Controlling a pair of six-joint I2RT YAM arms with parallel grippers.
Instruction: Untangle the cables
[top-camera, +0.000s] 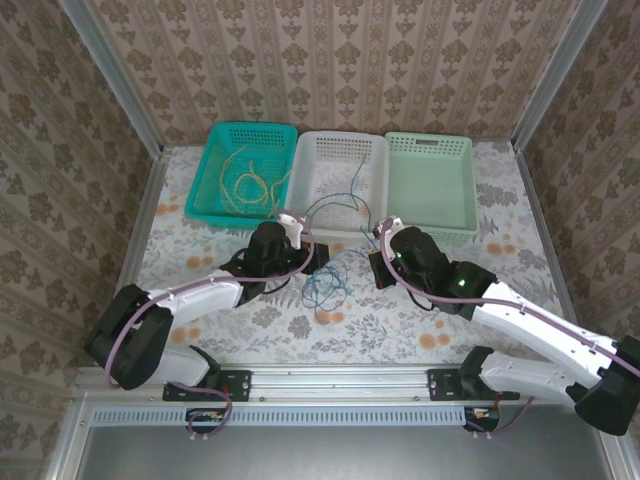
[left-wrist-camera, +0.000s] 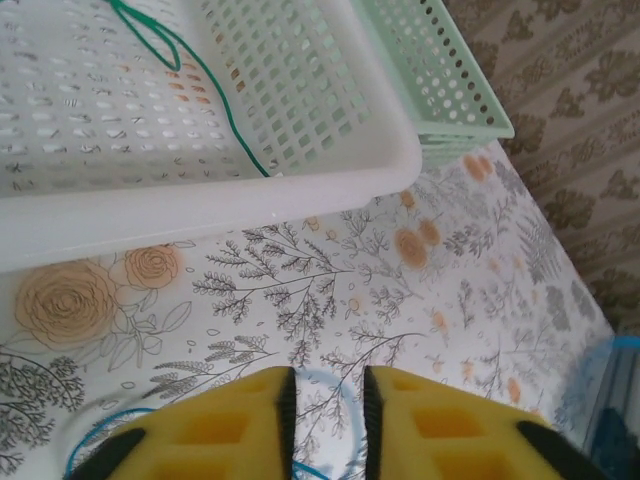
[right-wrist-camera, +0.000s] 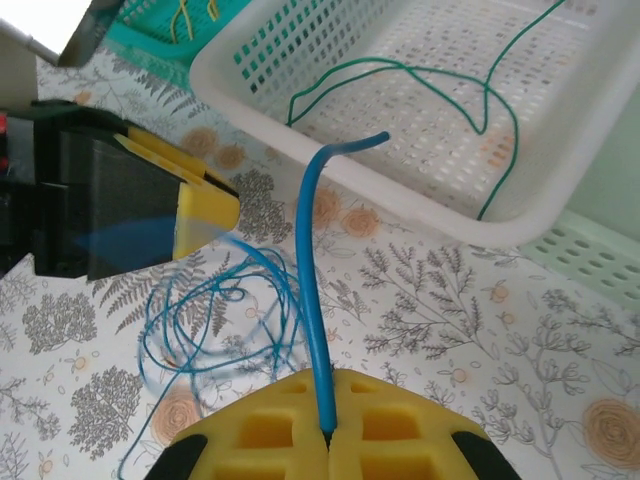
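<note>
Tangle of blue cables (top-camera: 325, 285) on the floral surface (top-camera: 505, 255), between the two hands, just in front of the white basket (top-camera: 345, 138). One blue strand rising from the tangle, clamped between the closed fingers of the right hand (right-wrist-camera: 327, 432), free end curling above. Left hand (left-wrist-camera: 328, 385) with fingers slightly apart, a pale blue strand across the gap. Green cable (left-wrist-camera: 235, 122) inside the white basket; yellow cables (top-camera: 250, 185) in the teal basket (top-camera: 255, 127).
</note>
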